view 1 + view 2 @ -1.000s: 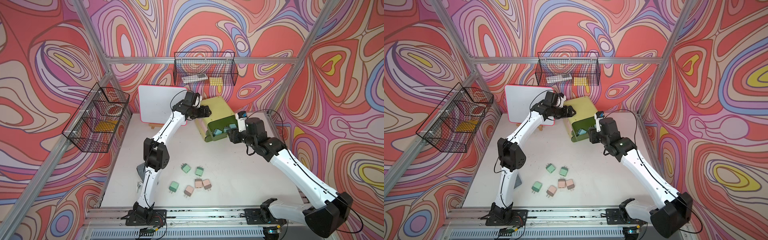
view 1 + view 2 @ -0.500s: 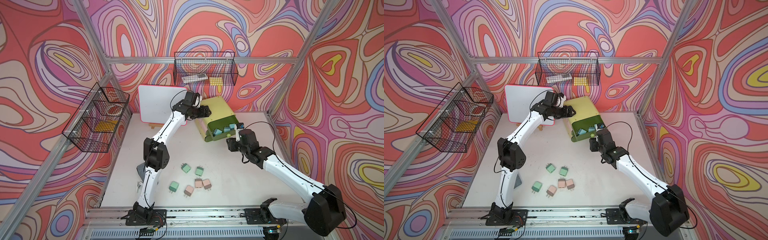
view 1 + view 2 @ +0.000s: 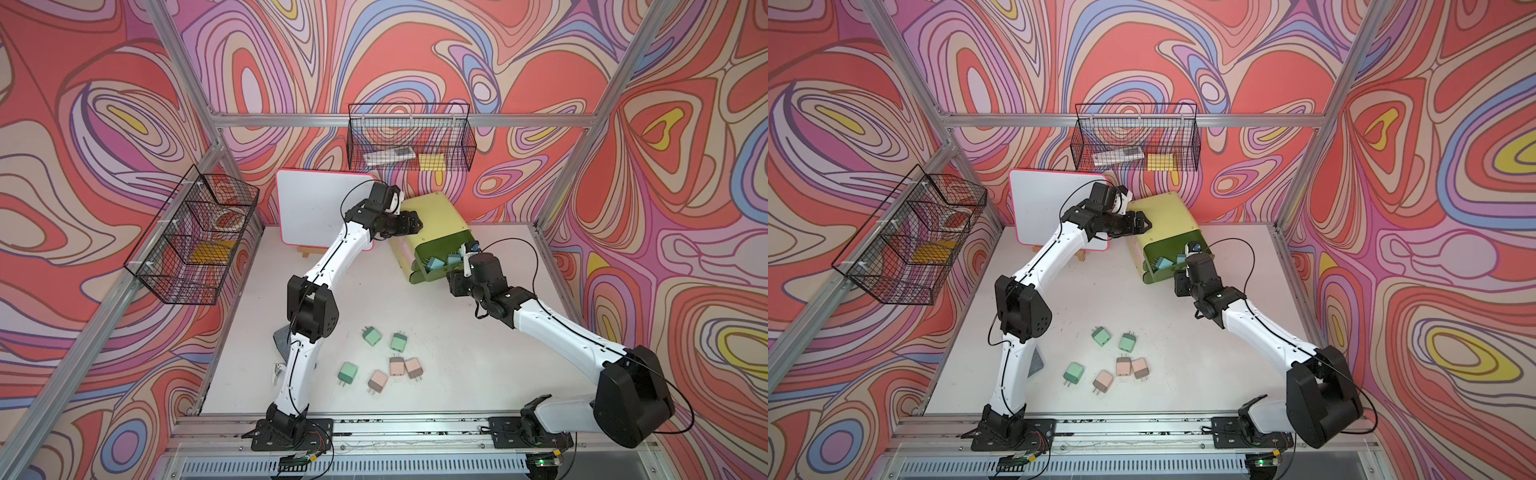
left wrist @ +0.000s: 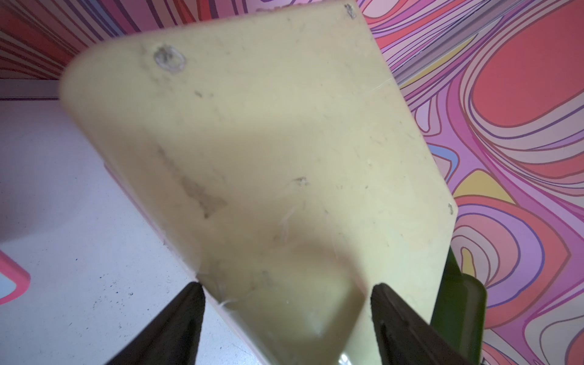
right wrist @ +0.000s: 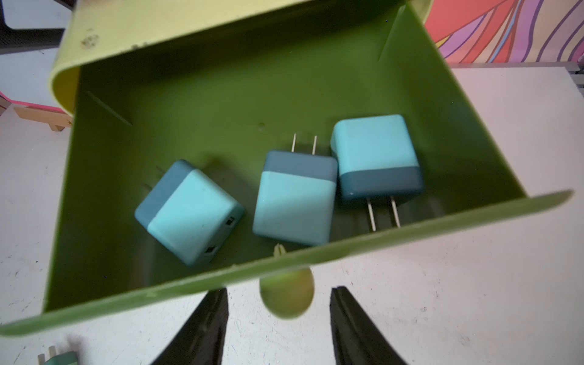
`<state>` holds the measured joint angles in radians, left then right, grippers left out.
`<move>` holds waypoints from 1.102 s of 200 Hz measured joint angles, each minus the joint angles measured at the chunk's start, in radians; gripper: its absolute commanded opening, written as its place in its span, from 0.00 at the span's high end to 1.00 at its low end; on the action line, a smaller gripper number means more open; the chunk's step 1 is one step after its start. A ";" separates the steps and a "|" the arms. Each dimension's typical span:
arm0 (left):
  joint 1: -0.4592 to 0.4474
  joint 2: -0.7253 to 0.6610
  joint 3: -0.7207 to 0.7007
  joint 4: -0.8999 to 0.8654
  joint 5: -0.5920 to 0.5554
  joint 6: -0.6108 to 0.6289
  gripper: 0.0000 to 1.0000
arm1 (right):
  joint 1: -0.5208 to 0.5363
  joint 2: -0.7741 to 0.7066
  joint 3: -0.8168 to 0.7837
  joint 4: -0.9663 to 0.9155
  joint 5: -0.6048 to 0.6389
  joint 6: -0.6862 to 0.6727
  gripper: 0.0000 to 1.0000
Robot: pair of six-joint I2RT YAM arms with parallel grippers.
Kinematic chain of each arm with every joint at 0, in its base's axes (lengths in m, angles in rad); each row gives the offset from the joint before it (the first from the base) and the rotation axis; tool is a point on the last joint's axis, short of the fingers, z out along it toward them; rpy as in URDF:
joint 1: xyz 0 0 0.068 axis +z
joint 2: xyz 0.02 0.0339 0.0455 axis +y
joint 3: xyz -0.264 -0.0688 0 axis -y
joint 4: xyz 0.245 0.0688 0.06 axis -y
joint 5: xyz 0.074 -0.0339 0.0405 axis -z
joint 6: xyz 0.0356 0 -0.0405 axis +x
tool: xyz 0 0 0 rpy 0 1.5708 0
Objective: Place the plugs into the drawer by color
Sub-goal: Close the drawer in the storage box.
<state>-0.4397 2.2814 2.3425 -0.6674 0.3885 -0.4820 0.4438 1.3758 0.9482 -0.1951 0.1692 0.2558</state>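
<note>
The pale yellow-green drawer chest (image 3: 432, 220) (image 3: 1163, 220) stands at the back of the table, with its olive top drawer (image 5: 442, 104) pulled out. Three light blue plugs (image 5: 189, 211) (image 5: 295, 205) (image 5: 376, 158) lie inside it. My left gripper (image 3: 415, 222) (image 4: 286, 286) is open at the left side of the chest. My right gripper (image 5: 279, 290) (image 3: 454, 279) is open at the drawer front, a finger on each side of the ball knob (image 5: 287, 295) with gaps. Three mint green plugs (image 3: 371, 336) (image 3: 398, 341) (image 3: 347, 372) and three pink plugs (image 3: 378, 380) (image 3: 397, 366) (image 3: 413, 367) lie on the table.
A white board with a pink rim (image 3: 316, 212) leans on a small stand left of the chest. Black wire baskets hang on the back wall (image 3: 409, 141) and the left wall (image 3: 195, 241). A grey object (image 3: 282, 336) lies by the left arm's base.
My right arm has come down from above the open drawer and drawn back to its front, so the jaws now flank the knob, slightly narrower. The left arm has not moved.
</note>
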 measured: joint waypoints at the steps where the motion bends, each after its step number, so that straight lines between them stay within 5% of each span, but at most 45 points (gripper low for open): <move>1: 0.000 0.000 0.000 0.000 0.000 0.000 0.18 | 0.000 0.000 0.000 0.000 0.000 0.000 0.47; 220: -0.011 0.000 0.000 -0.009 -0.002 0.004 0.24 | -0.005 0.136 0.152 0.055 -0.003 -0.036 0.47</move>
<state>-0.4511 2.2814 2.3425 -0.6762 0.3862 -0.4782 0.4385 1.5120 1.1000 -0.1398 0.1658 0.2199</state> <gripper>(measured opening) 0.764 0.527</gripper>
